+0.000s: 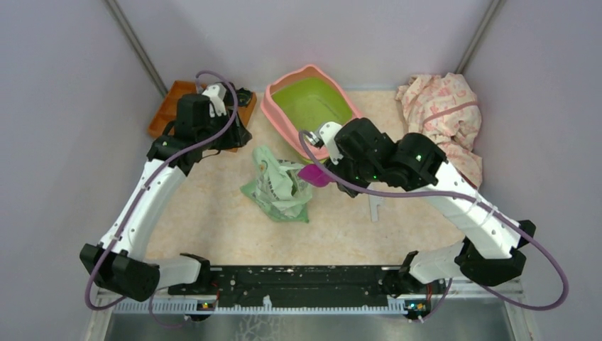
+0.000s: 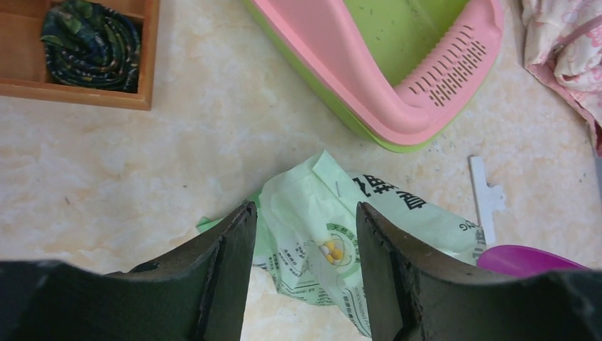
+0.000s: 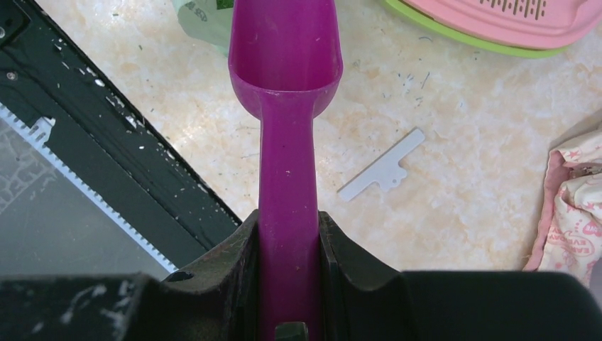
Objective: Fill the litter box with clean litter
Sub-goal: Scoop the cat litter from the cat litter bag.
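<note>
The litter box is sitting at 12 o'clock on the surface, its lime green basin facing up and its slotted pink grate at the end nearer the arms. In the left wrist view only a few tiny dark specks are showing in the basin, which may be the litter, though they are too small to be sure of. The left jaws are standing apart and gripping nothing, hovering over a crumpled pale green bag that is lying at the centre of the surface. The right jaws are clamping the handle of a purple scoop, whose bowl is pointing toward 9 o'clock and reaching the bag's 3 o'clock edge. A wooden tray is resting at 10 o'clock with a dark green rolled cloth in one compartment. A pink patterned cloth is lying bunched at 2 o'clock, and a flat white strip is lying just below the right arm.
</note>
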You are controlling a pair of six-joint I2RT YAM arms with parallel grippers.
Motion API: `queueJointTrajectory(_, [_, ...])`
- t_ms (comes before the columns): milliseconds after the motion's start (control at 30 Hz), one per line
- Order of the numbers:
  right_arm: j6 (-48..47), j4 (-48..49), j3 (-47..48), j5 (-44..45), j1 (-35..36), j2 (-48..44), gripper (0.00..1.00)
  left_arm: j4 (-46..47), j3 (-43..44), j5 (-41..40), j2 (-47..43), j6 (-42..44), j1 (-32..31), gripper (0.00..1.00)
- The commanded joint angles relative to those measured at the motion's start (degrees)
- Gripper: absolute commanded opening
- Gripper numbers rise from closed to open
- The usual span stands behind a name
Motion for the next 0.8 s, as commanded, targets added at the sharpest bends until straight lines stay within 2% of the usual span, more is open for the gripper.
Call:
queueJointTrajectory(0, [-2.07, 0.82, 3.85, -0.17, 0.56, 2.9, 0.0, 4.36, -0.63, 4.98, -0.73, -0.18, 1.09, 0.6])
queueJointTrajectory(500, [-4.71, 3.3, 9.12, -5.36, 0.51, 16.96, 0.0, 7.58, -5.66, 7.96, -1.42, 0.71, 3.94, 0.59])
queueJointTrajectory(767, [-6.45, 3.41, 12.36, -9.14, -0.62, 26.26, 0.0, 7.95, -8.7, 5.54, -2.32, 1.19, 4.04, 0.59])
